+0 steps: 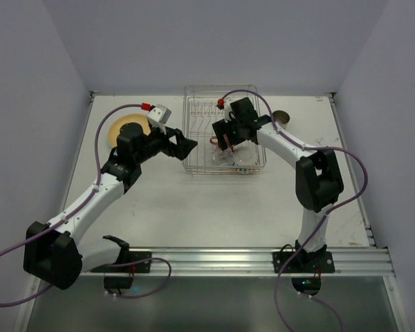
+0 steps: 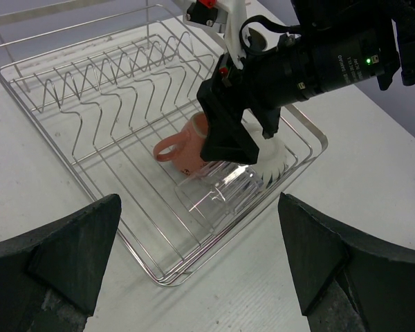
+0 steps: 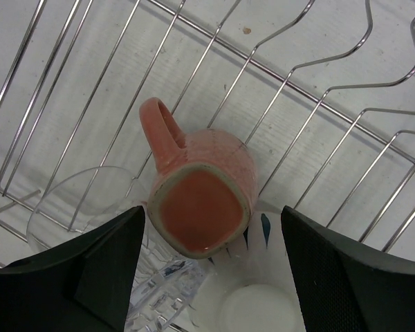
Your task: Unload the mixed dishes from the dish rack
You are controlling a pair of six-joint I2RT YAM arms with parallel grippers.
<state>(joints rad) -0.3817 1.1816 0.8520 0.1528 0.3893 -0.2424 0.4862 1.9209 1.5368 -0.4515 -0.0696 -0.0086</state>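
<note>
Three dishes lie in the rack (image 2: 162, 280): a pink mug (image 3: 200, 200), mouth up, with a glass (image 3: 76, 207) and a white bowl (image 3: 256, 308) just beside it. Right end effector (image 3: 212, 235) hangs over the mug, jaws spread either side of its body, gripping nothing, so picking up the mug looks to be the step in hand. Next it must drop, close squarely and lift clear of the wires. Left end effector (image 1: 189, 146) hovers open beside the rack.

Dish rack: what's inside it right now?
Dish rack holds a pink mug, a clear glass and a white bowl. The right gripper covers part of the bowl.
</note>
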